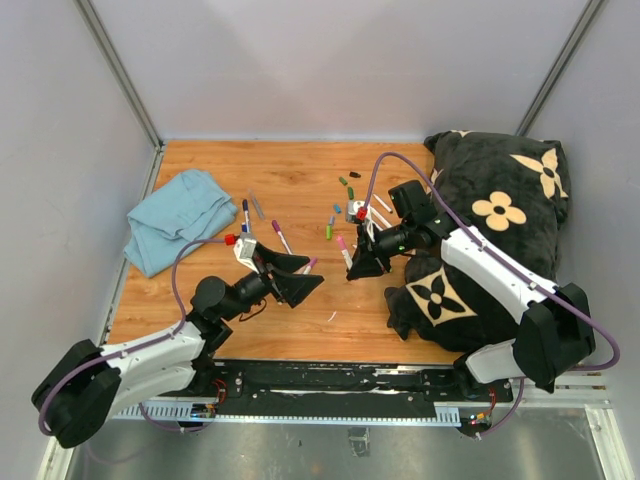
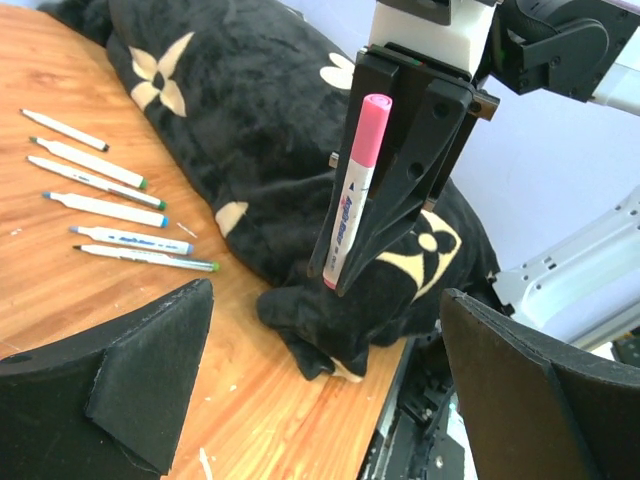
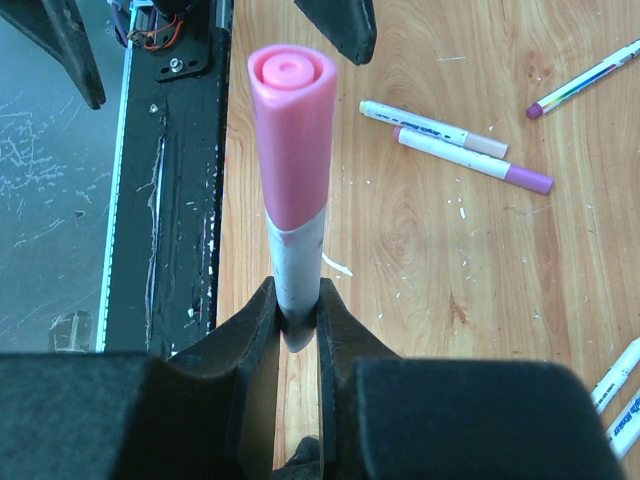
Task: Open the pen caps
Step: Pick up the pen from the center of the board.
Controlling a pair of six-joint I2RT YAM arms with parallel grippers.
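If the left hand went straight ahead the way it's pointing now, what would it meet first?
Most likely the pen gripped in the right hand, around its pink cap: it sits ahead between the fingers of the open left hand. Nothing shows in between, though depth is unclear.

The pink plastic pen cap [image 3: 292, 130] is short and fat, with a round ring on its flat end. It sits on the top of a white pen barrel [image 3: 297, 262] lifted off the wooden table [image 1: 300, 165]. A green cap [image 1: 328, 231], a blue cap [image 1: 337, 208] and a black cap [image 1: 355, 174] lie loose near each other. A purple cap [image 3: 530, 181] sits on a pen lying flat.
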